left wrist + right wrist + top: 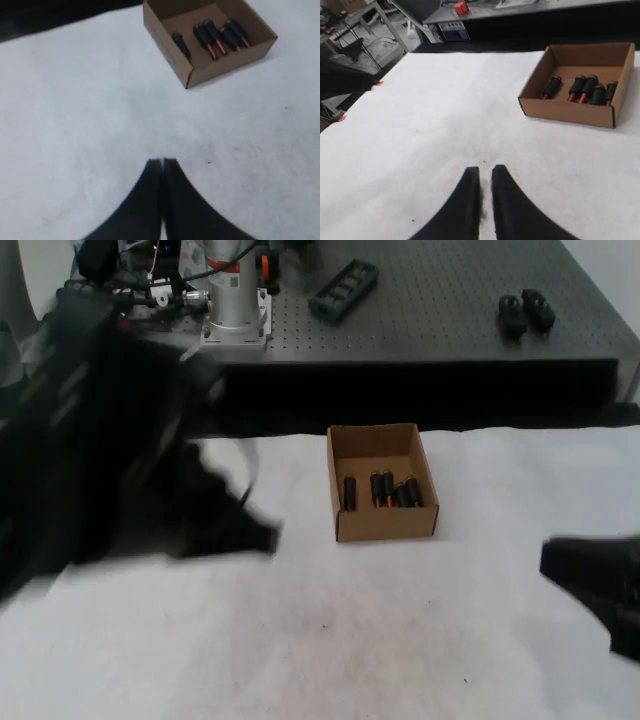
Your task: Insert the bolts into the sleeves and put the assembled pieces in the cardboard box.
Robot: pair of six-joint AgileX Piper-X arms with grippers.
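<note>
The left tool hangs over the white cloth-covered surface with its black fingers pressed together on nothing. The right tool shows only a thin slit between its fingers and is also empty. The small brown cardboard box stands mid-surface, apart from both tools, and five black sleeved bolts with orange-red ends lie side by side inside it.

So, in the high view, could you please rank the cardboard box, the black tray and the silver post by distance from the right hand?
1. cardboard box, in the middle, nearest the right hand.
2. black tray, on the back bench.
3. silver post, same bench, farther left.
</note>
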